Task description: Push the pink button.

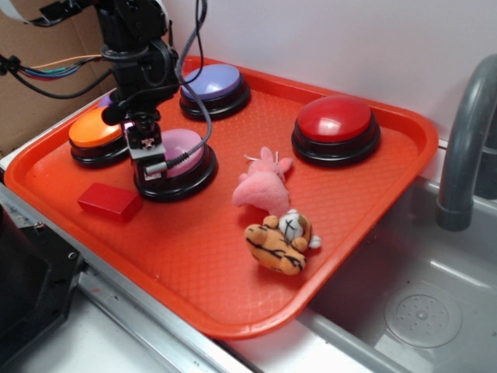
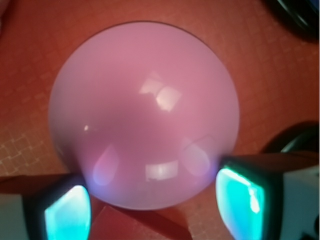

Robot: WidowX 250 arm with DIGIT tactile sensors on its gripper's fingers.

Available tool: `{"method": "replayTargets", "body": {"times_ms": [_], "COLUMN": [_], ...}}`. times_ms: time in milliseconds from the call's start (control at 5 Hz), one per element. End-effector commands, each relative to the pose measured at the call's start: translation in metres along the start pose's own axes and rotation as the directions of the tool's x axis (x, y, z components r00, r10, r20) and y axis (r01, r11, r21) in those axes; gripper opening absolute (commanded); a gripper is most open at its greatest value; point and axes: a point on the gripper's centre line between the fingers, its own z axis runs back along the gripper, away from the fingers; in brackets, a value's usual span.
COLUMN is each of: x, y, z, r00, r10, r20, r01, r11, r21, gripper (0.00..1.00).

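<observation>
We see the pink button (image 1: 186, 149) on its black base at the front left of the orange tray (image 1: 202, 272), with the gripper (image 1: 147, 159) right over its left edge; contact we cannot confirm. In the wrist view the pink dome (image 2: 142, 112) fills most of the frame, and the two fingers (image 2: 67, 212) sit spread wide at the bottom corners, open, holding nothing. Just left of the button sits the orange button (image 1: 93, 132), behind it the lavender-blue button (image 1: 211, 81), and far right the red button (image 1: 335, 120). A red block (image 1: 109, 200) lies near the front left of the pink button's base. Right of it we see a pink plush toy (image 1: 262, 186), touching a tiger plush (image 1: 281, 242) in front. The tray overhangs a metal sink (image 1: 419, 311) with a grey faucet (image 1: 466, 132).
</observation>
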Motion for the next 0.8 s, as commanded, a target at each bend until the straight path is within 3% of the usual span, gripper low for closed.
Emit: {"method": "replayTargets", "body": {"times_ms": [0, 200, 600], "x": [0.007, -0.016, -0.028], "y": [0.001, 0.007, 0.007], "z": [-0.003, 0.046, 0.078], "r00": [0.999, 0.990, 0.980], "r10": [0.021, 0.111, 0.160], "r20": [0.033, 0.091, 0.120], "r01": [-0.021, -0.111, -0.160], "r11": [1.000, 0.994, 0.987], "r21": [-0.021, -0.002, -0.007], "gripper": [1.00, 1.00, 1.00]}}
